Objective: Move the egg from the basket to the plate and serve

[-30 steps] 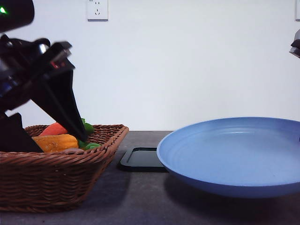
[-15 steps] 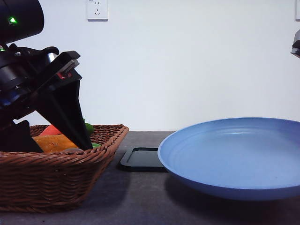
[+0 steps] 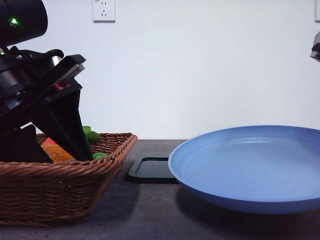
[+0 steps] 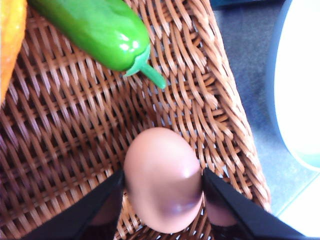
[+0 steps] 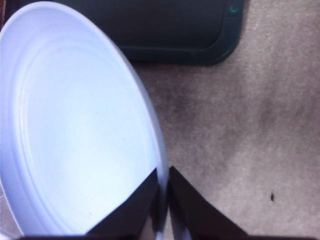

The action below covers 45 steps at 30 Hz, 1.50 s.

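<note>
Two arms engaged, front view: left gripper [image 3: 75, 150] down in the wicker basket [image 3: 65, 187], lowered slightly against a second ago, not yet lifting. Left wrist view: clamped on the egg [image 4: 162, 185], just over the weave, green pepper [image 4: 95, 27] beyond. Right wrist view: right gripper [image 5: 162, 200] pinching the blue plate [image 5: 75, 120] by its rim, black tray [image 5: 165, 25] behind.

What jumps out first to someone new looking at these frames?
First the egg, pinched between the left gripper's fingers just above the woven floor of the basket, with a green pepper lying nearby. Next the big blue plate at the right of the front view, its rim clamped by the right gripper, with a black tray behind it.
</note>
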Motion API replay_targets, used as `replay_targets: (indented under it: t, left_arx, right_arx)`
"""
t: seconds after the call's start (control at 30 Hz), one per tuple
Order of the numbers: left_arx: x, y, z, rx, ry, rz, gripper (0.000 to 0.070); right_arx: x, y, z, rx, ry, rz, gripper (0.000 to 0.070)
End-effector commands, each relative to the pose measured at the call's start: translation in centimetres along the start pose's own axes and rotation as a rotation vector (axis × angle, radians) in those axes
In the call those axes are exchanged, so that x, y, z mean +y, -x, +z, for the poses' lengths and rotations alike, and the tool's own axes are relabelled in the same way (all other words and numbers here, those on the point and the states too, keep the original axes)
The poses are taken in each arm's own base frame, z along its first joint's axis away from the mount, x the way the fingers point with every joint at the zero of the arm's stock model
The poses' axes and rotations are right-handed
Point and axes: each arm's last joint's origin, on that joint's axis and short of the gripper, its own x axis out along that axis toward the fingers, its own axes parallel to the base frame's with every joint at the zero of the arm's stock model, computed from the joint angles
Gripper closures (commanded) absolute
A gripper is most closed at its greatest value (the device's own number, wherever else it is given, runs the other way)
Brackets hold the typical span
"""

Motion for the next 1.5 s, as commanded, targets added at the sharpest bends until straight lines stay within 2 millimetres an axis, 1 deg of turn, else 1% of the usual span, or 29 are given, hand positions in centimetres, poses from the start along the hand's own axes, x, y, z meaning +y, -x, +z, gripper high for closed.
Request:
replay_targets:
  t: [0.0, 0.3, 0.47, 0.57, 0.67, 0.77, 1.0, 1.1, 1.17, 1.33, 1.47]
  left_arx:
    - [-0.2, -0.2, 0.2, 0.012, -0.027, 0.0, 0.0439]
    - [-0.2, -0.2, 0.2, 0.012, -0.029, 0.0, 0.0447]
    - [-0.2, -0.2, 0.2, 0.011, -0.036, 0.0, 0.0482]
    - [-0.3, -0.1, 0.3, 0.009, -0.041, 0.0, 0.0482]
    - [-0.5, 0.2, 0.6, 0.023, -0.05, 0.005, 0.0482]
    - [-1.1, 0.9, 1.3, 0.041, -0.067, 0.012, 0.0482]
    - [-3.4, 3.5, 4.2, 0.008, -0.115, -0.004, 0.0482]
    - [-4.8, 4.5, 5.3, -0.021, -0.145, -0.069, 0.0482]
    - [-5.9, 4.9, 5.8, -0.031, -0.175, -0.136, 0.0482]
    - [-8.8, 4.6, 5.6, -0.054, -0.287, -0.248, 0.0482]
    - [-11.0, 3.6, 4.7, -0.06, -0.421, -0.26, 0.0481]
  right_arx:
    - [0.1, 0.1, 0.3, -0.007, 0.017, 0.006, 0.07]
    - [0.1, 0.1, 0.3, -0.006, 0.016, 0.006, 0.07]
    - [0.1, 0.1, 0.3, -0.007, 0.017, 0.006, 0.07]
    - [0.1, 0.1, 0.3, -0.007, 0.017, 0.006, 0.07]
    - [0.1, 0.1, 0.3, -0.007, 0.017, 0.007, 0.07]
    - [0.2, 0.1, 0.3, -0.005, 0.016, 0.02, 0.07]
    - [0.8, 0.6, 0.7, 0.008, -0.009, 0.139, 0.07]
    - [1.2, 0.6, 0.8, 0.024, -0.017, 0.215, 0.07]
    - [1.3, 0.6, 0.7, 0.03, -0.018, 0.23, 0.07]
    - [1.8, 0.4, 0.6, 0.05, -0.009, 0.24, 0.07]
    - [2.3, 0.2, 0.4, 0.069, -0.001, 0.25, 0.07]
